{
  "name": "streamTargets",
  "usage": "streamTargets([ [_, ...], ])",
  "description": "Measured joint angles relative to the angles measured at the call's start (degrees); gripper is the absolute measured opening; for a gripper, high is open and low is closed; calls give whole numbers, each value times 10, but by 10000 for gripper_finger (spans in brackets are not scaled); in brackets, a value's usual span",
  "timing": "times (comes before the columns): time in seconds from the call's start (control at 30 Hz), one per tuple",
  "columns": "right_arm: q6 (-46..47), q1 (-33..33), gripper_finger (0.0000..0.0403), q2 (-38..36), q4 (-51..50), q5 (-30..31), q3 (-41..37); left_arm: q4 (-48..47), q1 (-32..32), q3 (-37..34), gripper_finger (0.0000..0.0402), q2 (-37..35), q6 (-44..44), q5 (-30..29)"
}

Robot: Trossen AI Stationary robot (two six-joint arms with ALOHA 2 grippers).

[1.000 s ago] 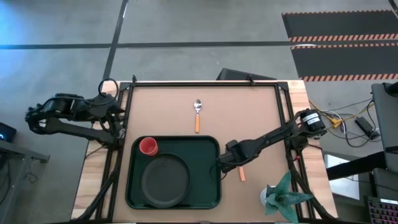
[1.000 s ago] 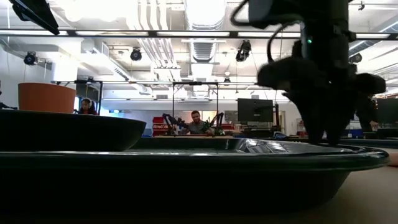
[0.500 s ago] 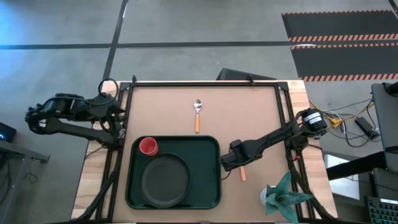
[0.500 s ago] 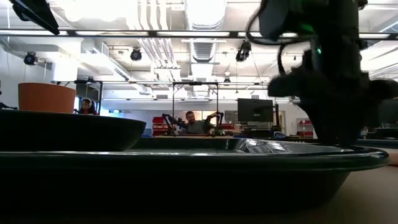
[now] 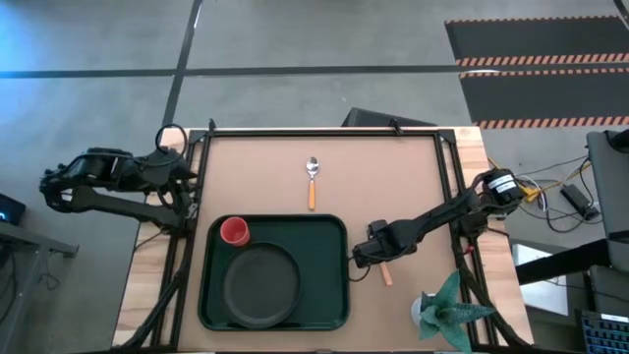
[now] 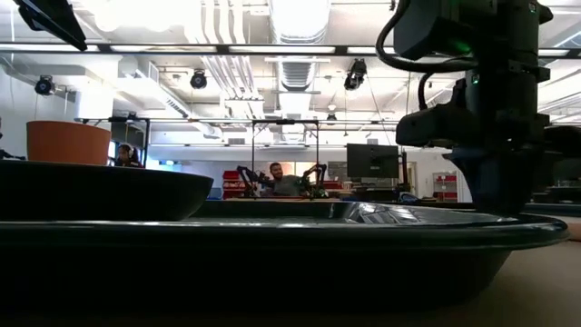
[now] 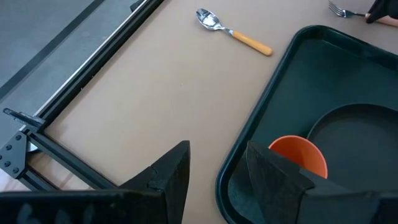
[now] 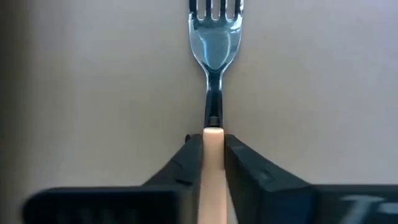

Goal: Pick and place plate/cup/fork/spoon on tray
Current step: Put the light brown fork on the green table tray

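The left end effector [image 7: 214, 180] is parked open off the table's left edge. On the tray [image 5: 329, 305], the cup [image 5: 234, 231] and plate [image 5: 261, 286] are already set. Just right of it, the right end effector [image 8: 212, 158] is clamped on the fork [image 8: 214, 43] handle — seemingly for lifting; the handle's far end is hidden.

Right arm reaches diagonally across the table, wrist bent low; right gripper [image 8: 212, 163] has its 2 fingers [image 8: 184, 163] pressed against a handle. Left arm folded at the table's left edge; left gripper [image 7: 214, 171] fingers parted.
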Motion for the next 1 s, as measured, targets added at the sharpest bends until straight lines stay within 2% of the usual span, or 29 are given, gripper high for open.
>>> streamTargets([
  [0.13,-10,0,26,0,2,6,6,0,0,0,142,0,0,0],
  [0.27,-11,1,26,-4,-40,23,45,0,0,0,142,0,0,0],
  [0.5,-23,10,24,-26,-122,145,192,0,0,0,142,0,-1,0],
  [0.67,-7,21,24,-20,-147,197,283,0,0,0,142,0,-1,0],
  [0.77,17,34,24,4,-144,215,320,0,0,0,142,0,-2,0],
  [1.0,116,46,24,101,-109,201,361,0,0,0,142,-1,-5,0],
])
